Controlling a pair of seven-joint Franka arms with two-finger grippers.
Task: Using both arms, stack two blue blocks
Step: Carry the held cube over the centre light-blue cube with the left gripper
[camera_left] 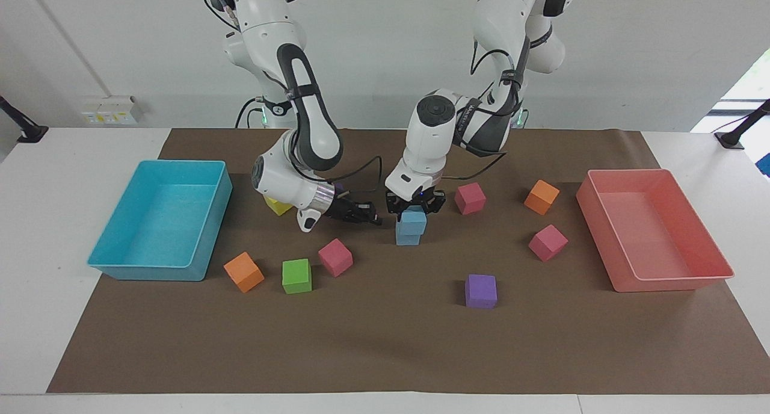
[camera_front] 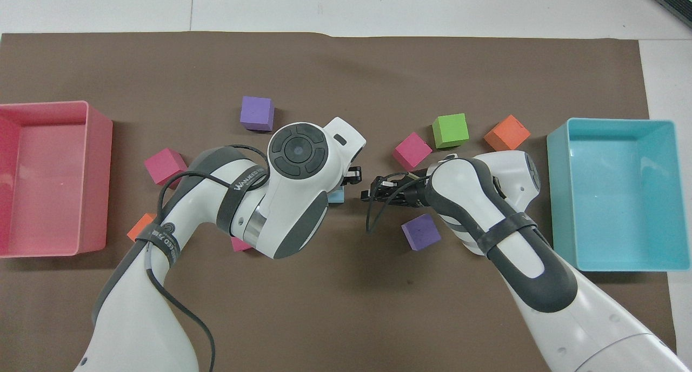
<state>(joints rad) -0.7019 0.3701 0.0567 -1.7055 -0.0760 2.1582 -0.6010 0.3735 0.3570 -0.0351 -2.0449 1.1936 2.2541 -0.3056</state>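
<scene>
Two sky-blue blocks stand one above the other at the table's middle. The upper blue block (camera_left: 412, 221) sits not quite squarely over the lower blue block (camera_left: 408, 239); their faces look in contact. My left gripper (camera_left: 414, 212) comes down from above and is shut on the upper block. In the overhead view the left arm's hand covers the pair, leaving only a blue sliver (camera_front: 336, 196). My right gripper (camera_left: 372, 219) (camera_front: 365, 194) hangs shut and low beside the stack, toward the right arm's end, holding nothing.
A turquoise tray (camera_left: 123, 268) stands at the right arm's end, a pink tray (camera_left: 668, 283) at the left arm's end. Loose cubes surround the stack: yellow (camera_left: 278, 207), pink (camera_left: 335, 257), green (camera_left: 296, 275), orange (camera_left: 243, 272), purple (camera_left: 480, 290), pink (camera_left: 470, 198), orange (camera_left: 541, 197), pink, purple.
</scene>
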